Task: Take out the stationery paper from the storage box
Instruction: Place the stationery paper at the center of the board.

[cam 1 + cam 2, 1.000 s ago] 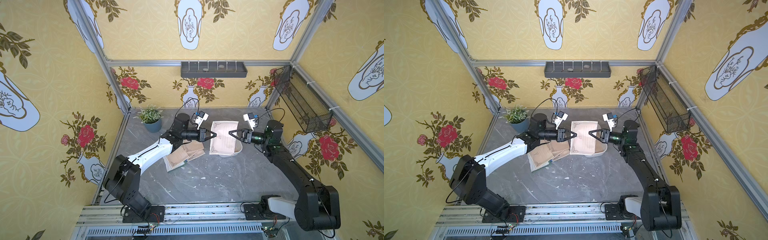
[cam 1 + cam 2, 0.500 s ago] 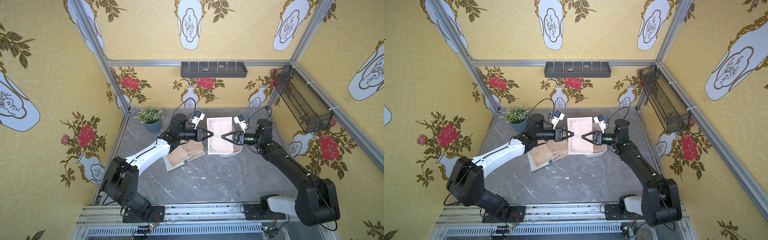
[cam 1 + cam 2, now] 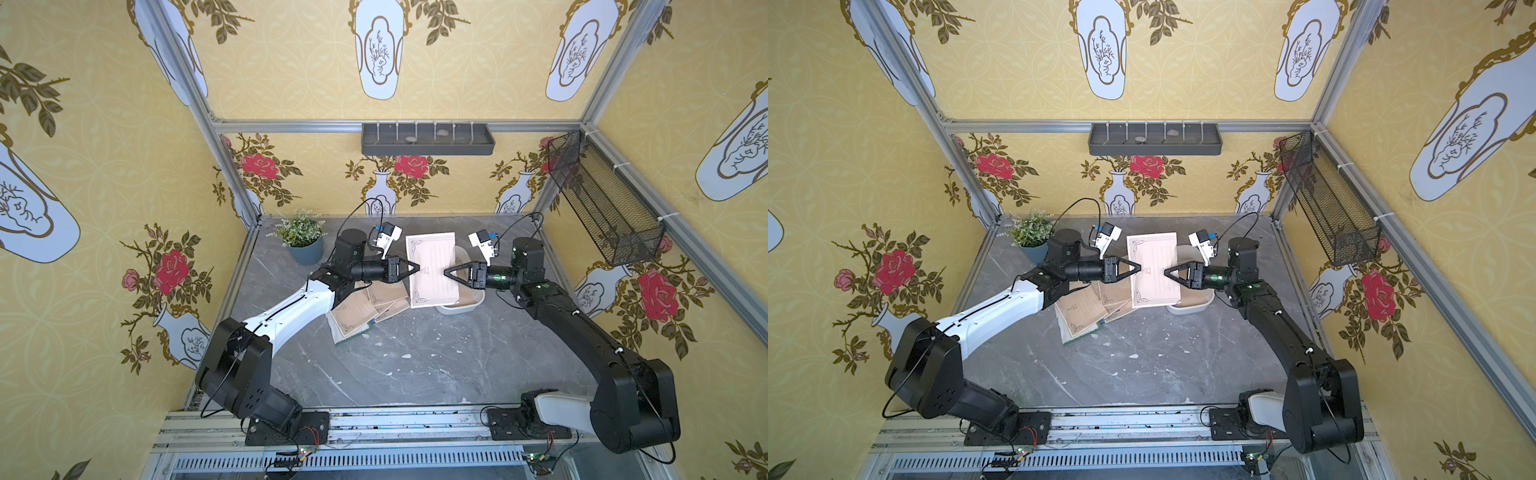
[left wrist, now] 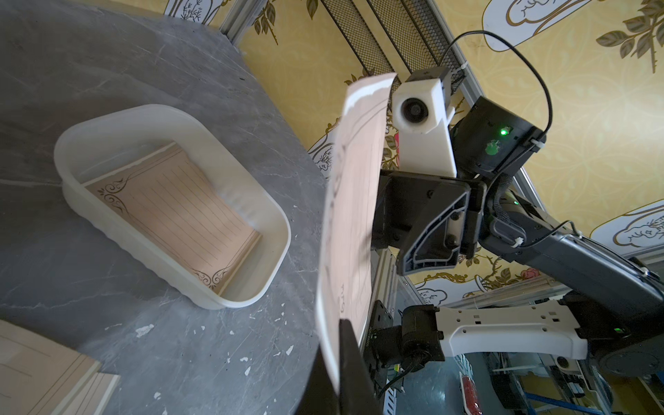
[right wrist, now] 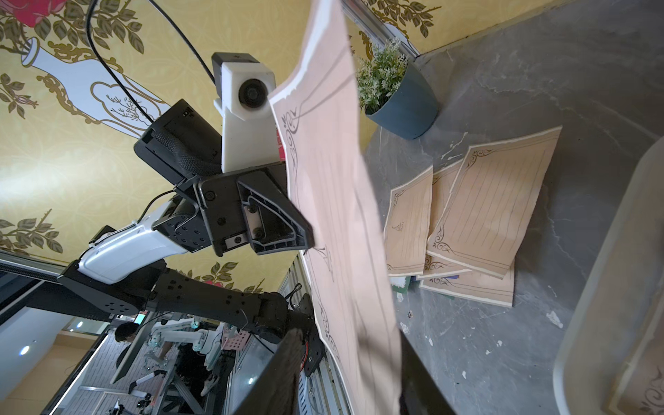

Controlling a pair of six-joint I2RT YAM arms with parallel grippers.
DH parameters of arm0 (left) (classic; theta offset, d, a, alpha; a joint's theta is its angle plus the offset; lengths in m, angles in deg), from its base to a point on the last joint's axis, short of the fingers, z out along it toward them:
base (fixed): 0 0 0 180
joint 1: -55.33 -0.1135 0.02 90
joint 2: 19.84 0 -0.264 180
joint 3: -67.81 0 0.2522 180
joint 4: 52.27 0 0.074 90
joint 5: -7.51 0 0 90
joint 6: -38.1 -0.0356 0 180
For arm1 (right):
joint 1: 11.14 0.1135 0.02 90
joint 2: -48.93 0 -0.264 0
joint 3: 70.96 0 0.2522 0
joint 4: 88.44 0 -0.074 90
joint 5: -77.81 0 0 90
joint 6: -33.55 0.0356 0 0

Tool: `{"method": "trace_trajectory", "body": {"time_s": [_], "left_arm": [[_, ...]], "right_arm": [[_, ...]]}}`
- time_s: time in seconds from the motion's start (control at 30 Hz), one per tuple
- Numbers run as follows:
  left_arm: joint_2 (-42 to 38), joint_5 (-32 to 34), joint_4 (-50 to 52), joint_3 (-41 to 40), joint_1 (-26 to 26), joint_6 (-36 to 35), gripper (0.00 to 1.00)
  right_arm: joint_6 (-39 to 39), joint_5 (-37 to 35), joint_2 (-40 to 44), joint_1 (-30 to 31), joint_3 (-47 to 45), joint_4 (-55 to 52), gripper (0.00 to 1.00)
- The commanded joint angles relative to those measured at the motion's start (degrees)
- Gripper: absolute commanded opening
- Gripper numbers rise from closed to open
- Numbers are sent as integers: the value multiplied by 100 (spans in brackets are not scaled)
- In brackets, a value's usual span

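— Any writing?
— Only ruled lines and corner flourishes on the stationery paper [image 3: 432, 255]; its middle mark is blurred.
— Where is it?
— Aloft over the storage box [image 3: 461, 309], long axis running desk-front to back wall [image 3: 324, 183]. Your left hand [image 3: 417, 267] pinches its left edge; your right hand [image 3: 445, 272] stands parted around the right edge. Another sheet [image 4: 172, 215] lies in the box, a pile [image 3: 357, 311] beside it, bare desk [image 3: 415, 365] in front.
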State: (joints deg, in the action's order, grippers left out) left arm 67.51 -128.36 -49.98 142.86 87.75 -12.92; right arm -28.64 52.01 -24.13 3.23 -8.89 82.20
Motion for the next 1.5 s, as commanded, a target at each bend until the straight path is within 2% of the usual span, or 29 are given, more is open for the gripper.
{"method": "trace_trajectory", "body": {"time_s": [0.0, 0.07, 0.17, 0.4, 0.53, 0.6, 0.7, 0.83, 0.9, 1.1, 1.27, 1.4, 1.47], "left_arm": [[-42, 35, -21, -63, -34, -77, 0], [-69, 62, -4, -87, -52, -88, 0], [-98, 65, 10, -122, -85, -85, 0], [-231, 219, 102, -254, -174, -112, 0], [-282, 545, 416, -311, -273, -197, 0], [-288, 658, 577, -363, -343, -217, 0], [-340, 921, 662, -563, -500, -144, 0], [-295, 1730, 1134, -768, -785, 60, 0], [-211, 1883, 1228, -873, -1045, 159, 0], [22, 2730, 1574, -1065, -1186, 302, 0], [234, 3084, 1758, -1047, -1188, 290, 0], [357, 3575, 2139, -971, -1186, 285, 0], [379, 3680, 2197, -996, -1187, 311, 6]], "right_arm": [[-63, 62, -26, 16, 11, 56, 41], [-69, 110, -27, 13, 5, 87, 31], [-116, 17, -23, 22, 12, 33, 0], [-185, -195, 50, 32, 12, -133, 0], [-155, -130, -38, 41, 28, -149, 50], [-154, -156, -68, 44, 40, -160, 62], [-154, -204, -118, 39, 47, -193, 64], [-227, -404, -253, 46, 114, -358, 65], [-252, -518, -345, 48, 145, -442, 65], [-411, -1757, -637, 40, 361, -1089, 66], [-588, -2599, -969, 108, 589, -1581, 67], [-685, -3543, -1245, 266, 771, -1954, 67], [-706, -3869, -1360, 349, 847, -2072, 67]]}}
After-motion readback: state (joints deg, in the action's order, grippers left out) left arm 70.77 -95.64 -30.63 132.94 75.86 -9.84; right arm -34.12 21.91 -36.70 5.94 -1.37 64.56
